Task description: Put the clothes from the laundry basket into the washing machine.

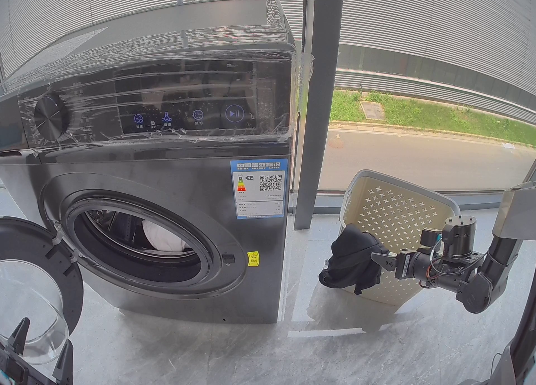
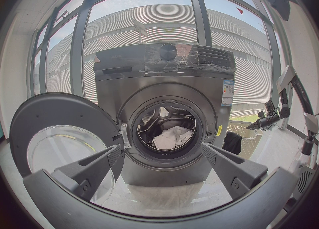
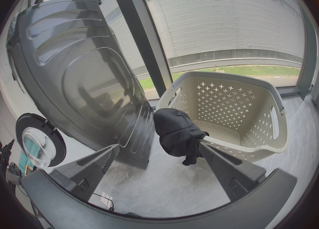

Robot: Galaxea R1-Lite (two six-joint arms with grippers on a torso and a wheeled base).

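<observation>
The grey washing machine (image 1: 167, 179) stands with its round door (image 1: 33, 285) swung open to the left. A white garment (image 1: 162, 237) lies in the drum (image 2: 167, 130). The cream laundry basket (image 1: 402, 207) sits tilted on the floor to the right. A black garment (image 1: 352, 260) hangs over its near rim. My right gripper (image 1: 382, 260) is open, just right of the black garment (image 3: 176, 133), with nothing between its fingers (image 3: 108, 156). My left gripper (image 1: 43, 344) is open and low, in front of the door, facing the drum opening.
A dark window pillar (image 1: 318, 90) rises between machine and basket. Glass wall runs behind both. Pale floor (image 1: 335, 341) lies open in front of the machine and basket. Apart from the black garment on its rim, the basket's inside (image 3: 232, 116) holds no clothes.
</observation>
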